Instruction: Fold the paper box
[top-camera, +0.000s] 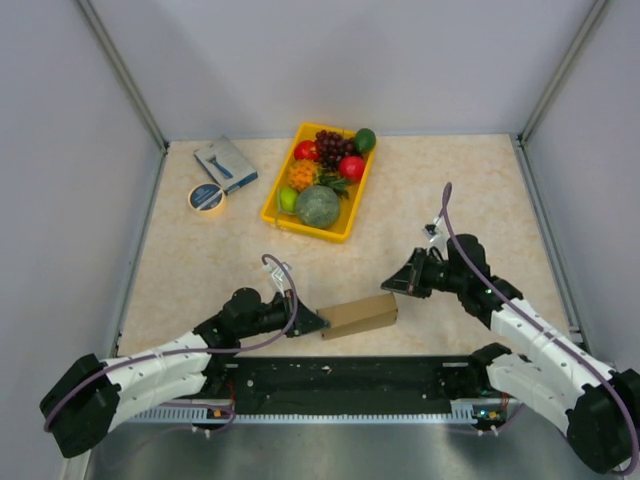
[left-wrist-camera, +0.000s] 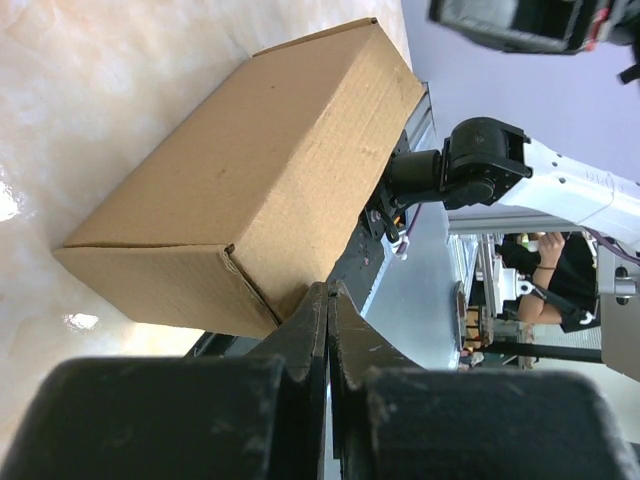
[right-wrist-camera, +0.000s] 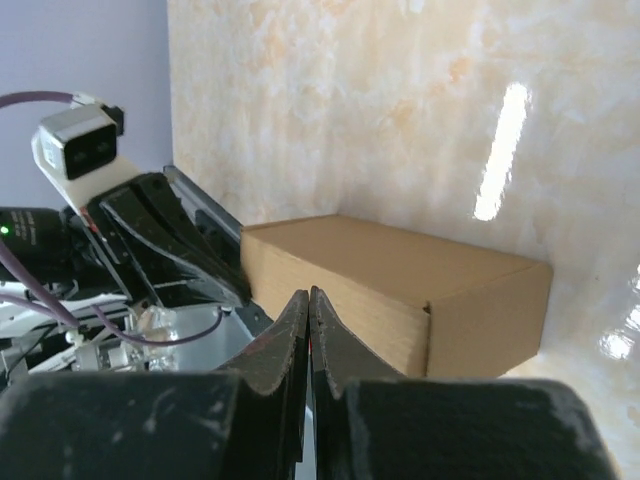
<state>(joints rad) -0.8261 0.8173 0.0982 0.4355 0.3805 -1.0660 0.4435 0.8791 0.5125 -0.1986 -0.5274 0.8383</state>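
While both arms reach out from the black mounting rail (top-camera: 340, 378) at the near edge of the table (top-camera: 470, 190), the paper box (top-camera: 360, 315) lies just beyond that rail, between the two grippers. It is a closed brown cardboard block with its flaps tucked in. It rests flat on a broad face, its long axis running left to right, with the right end a little farther away.

The left gripper (top-camera: 318, 322) is clenched, its fingers pressed together with nothing between them. Its tip sits at the box's left end, by the lower corner, and the views do not show whether it touches. The right gripper (top-camera: 390, 286) is likewise pinched tight on nothing. It points at the box's far right corner from just behind it, close by but seemingly apart.

Farther back on the left, well apart from the box, a roll of tape (top-camera: 207, 197) lies flat, with a small blue-grey box (top-camera: 225, 163) just behind it. Near the centre of the far side stands a yellow tray (top-camera: 270, 205) holding grapes (top-camera: 333, 145), a red apple (top-camera: 351, 167), a large green fruit (top-camera: 318, 206) and other fruit.
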